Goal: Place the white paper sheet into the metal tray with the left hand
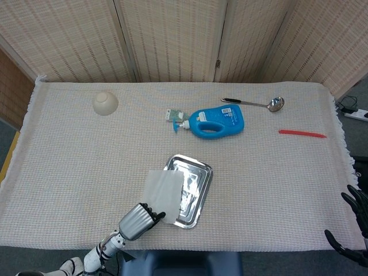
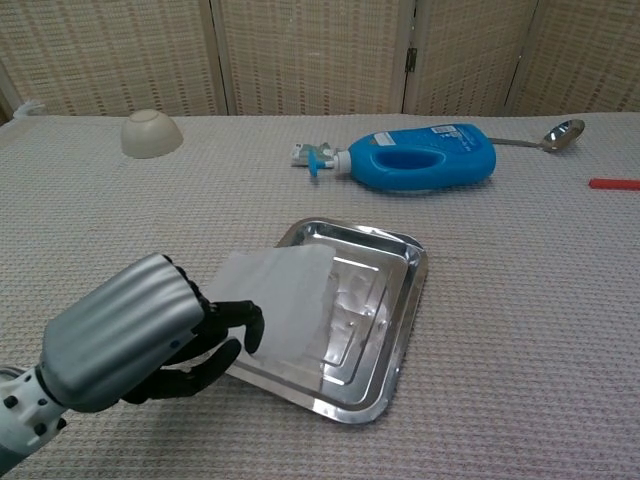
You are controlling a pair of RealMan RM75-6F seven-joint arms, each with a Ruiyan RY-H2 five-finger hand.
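At the near edge of the worktop [image 1: 69, 167], my left hand [image 1: 138, 219] pinches the near corner of the white paper sheet [image 1: 163, 189] between its dark fingers [image 2: 232, 322], which are curled in around that corner. The sheet lies over the left half of the metal tray [image 1: 198, 183]; its far part rests across the tray's ribbed floor while its near edge is raised at my fingers, just above the tray's near rim. In the chest view the same hand [image 2: 150, 340] fills the lower left, its silver back toward the camera, and the sheet [image 2: 280, 305] covers the tray [image 2: 395, 300] from its left rim to about its middle, leaving the right half bare and reflective. My right hand [image 1: 355, 230] shows only partly at the lower right edge of the head view, off the worktop, with its fingers spread apart and nothing in them. Behind the tray, a blue detergent bottle [image 1: 215, 122] lies on its side, with a small green-and-white packet [image 1: 173, 114] touching its cap end. A metal ladle [image 1: 256, 103] lies beyond the bottle, a thin red stick [image 1: 302, 133] lies to the right, and an upturned cream bowl [image 1: 105, 103] sits at the far left.
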